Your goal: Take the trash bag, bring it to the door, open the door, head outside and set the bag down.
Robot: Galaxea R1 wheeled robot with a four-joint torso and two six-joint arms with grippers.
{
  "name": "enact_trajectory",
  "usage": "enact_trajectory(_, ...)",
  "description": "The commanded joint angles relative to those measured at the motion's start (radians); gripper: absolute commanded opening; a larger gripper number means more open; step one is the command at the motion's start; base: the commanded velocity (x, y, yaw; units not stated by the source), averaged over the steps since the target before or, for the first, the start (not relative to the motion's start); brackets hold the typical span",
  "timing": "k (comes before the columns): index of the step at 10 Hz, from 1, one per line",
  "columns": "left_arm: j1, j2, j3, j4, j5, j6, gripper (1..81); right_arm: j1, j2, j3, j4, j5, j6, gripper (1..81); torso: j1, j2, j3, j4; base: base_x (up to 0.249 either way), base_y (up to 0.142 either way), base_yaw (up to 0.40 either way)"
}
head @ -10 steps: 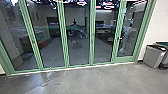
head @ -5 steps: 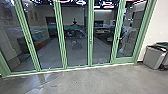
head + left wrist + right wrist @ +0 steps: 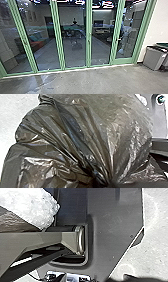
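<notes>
The trash bag (image 3: 62,134), dark, thin and shiny, looms large in the left wrist view. Its folds run together into a tight gather, where my left gripper (image 3: 107,183) is shut on it. Ahead in the head view stands a wall of glass panels in green frames. The glass door (image 3: 122,60) at its right end is closed, with a small handle (image 3: 118,39) on its left side. How my right gripper stands cannot be told from its wrist view.
A grey bin (image 3: 154,58) stands by the white wall right of the door. Grey concrete floor (image 3: 87,81) runs up to the glass. Dim shapes of furniture show in the panes. A white crumpled thing (image 3: 32,206) appears in the right wrist view.
The head camera has moved: the green posts on the left and middle have slid leftward in the picture, while the door and bin stay almost where they were.
</notes>
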Motion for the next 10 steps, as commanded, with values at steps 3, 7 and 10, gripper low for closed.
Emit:
enact_trajectory(3,-0.050,-0.001,0.002,0.003,0.071,0.007,1.0,0.044,0.009,0.005,-0.023,-0.065,-0.009,81.1,0.000,0.000,0.000,0.000,0.141,-0.108,0.000)
enact_trajectory(7,-0.050,0.002,0.005,0.008,0.069,0.009,1.0,0.041,0.012,0.010,-0.040,-0.068,-0.017,81.1,0.000,0.000,0.000,0.000,0.141,-0.108,0.000)
enact_trajectory(10,-0.050,0.000,0.005,0.012,0.069,0.009,1.0,0.041,0.021,0.011,-0.047,-0.068,-0.025,81.1,0.000,0.000,0.000,0.000,0.141,-0.108,0.000)
